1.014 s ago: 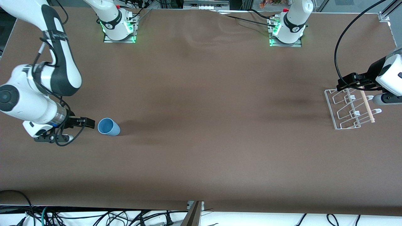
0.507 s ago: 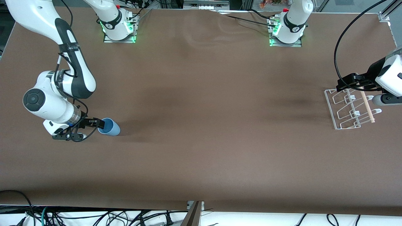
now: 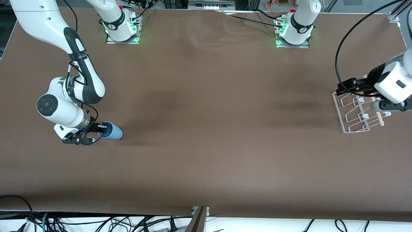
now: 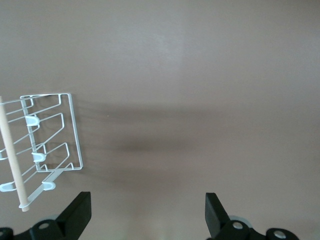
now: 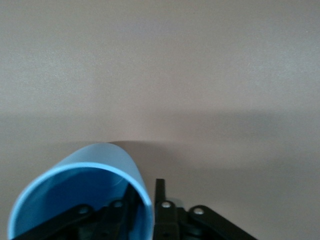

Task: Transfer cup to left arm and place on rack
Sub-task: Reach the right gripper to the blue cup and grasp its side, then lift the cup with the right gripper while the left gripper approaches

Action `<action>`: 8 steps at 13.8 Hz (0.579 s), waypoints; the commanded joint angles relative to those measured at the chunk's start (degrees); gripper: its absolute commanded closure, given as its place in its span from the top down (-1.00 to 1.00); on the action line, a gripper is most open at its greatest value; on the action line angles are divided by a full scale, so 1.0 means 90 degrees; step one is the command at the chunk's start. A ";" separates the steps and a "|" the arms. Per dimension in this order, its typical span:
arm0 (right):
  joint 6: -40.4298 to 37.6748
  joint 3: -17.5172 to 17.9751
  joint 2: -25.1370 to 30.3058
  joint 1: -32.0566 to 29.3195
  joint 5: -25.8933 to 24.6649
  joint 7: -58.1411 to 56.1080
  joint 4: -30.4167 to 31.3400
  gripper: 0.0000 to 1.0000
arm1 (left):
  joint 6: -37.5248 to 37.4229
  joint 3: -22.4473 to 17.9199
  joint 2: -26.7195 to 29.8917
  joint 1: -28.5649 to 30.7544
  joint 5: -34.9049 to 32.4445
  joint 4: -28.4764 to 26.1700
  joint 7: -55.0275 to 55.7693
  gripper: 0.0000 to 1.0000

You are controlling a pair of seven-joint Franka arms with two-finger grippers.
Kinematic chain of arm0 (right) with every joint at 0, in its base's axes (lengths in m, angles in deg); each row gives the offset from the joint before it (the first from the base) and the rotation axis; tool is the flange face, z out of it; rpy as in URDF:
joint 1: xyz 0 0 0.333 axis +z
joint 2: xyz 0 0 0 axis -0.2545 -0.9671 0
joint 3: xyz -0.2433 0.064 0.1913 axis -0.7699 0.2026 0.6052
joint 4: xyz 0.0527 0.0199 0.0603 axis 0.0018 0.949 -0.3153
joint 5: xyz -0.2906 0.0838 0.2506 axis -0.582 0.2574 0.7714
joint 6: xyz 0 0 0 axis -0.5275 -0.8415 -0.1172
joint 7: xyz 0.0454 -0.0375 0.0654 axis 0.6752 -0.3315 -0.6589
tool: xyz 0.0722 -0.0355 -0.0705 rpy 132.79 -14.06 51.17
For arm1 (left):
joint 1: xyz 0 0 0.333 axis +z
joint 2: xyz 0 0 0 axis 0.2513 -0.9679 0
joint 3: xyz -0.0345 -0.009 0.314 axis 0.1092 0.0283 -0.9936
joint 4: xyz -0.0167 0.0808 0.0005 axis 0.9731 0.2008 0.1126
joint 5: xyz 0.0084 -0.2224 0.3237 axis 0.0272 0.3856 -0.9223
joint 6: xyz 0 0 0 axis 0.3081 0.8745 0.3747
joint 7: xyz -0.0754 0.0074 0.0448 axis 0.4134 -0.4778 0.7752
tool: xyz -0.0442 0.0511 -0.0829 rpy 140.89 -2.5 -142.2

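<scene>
Now the cup [image 3: 112,131] is standing upright on the table [image 3: 206,145], at the right arm's end, well apart from the rack [image 3: 357,112] at the left arm's end. Its long axis is upright, w/ the open mouth turned up toward the right gripper [image 3: 103,128]. One rim wall is about to be pinched by that gripper: one finger inside, one outside, as is shown only in the right wrist view. The rack's wooden rod [image 4: 12,160] is shown best in the left wrist view. The left gripper [image 3: 346,86] is held wide open high over the table beside the rack, empty, and the left arm is moving. A long carry btw. arms is judged to come next.
</scene>
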 commanded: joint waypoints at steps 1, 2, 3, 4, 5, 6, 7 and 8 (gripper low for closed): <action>0.0023 -0.0013 0.0057 0.0112 0.0091 0.0078 -0.0025 -1.00 | -0.0121 0.0118 -0.0064 -0.0050 0.0236 0.0153 -0.0136 1.00; 0.0023 -0.0013 0.0067 0.0122 0.0091 0.0088 -0.0064 -1.00 | -0.0121 0.0128 -0.0025 -0.0050 0.0566 0.0114 -0.0195 1.00; 0.0013 -0.0013 0.0096 0.0122 0.0091 0.0020 -0.0142 -1.00 | -0.0121 0.0128 -0.0005 -0.0050 0.0802 0.0094 -0.0331 1.00; -0.0006 -0.0004 0.0135 0.0122 0.0091 0.0010 -0.0191 -1.00 | -0.0112 0.0128 0.0005 -0.0050 0.0968 0.0094 -0.0623 1.00; -0.0161 -0.0004 0.0194 0.0122 0.0091 0.0010 -0.0269 -1.00 | -0.0121 0.0138 0.0014 -0.0050 0.1231 0.0094 -0.1051 1.00; -0.0453 0.0064 0.0272 0.0142 0.0100 0.0020 -0.0424 -1.00 | -0.0112 0.0128 0.0024 -0.0040 0.1485 0.0085 -0.1645 1.00; -0.0784 0.0132 0.0301 0.0142 0.0100 0.0029 -0.0629 -1.00 | -0.0092 0.0128 0.0024 -0.0050 0.1671 0.0055 -0.2250 1.00; -0.1184 0.0162 0.0340 0.0151 0.0120 0.0039 -0.0824 -1.00 | -0.0063 0.0138 0.0024 -0.0050 0.1770 -0.0013 -0.2875 1.00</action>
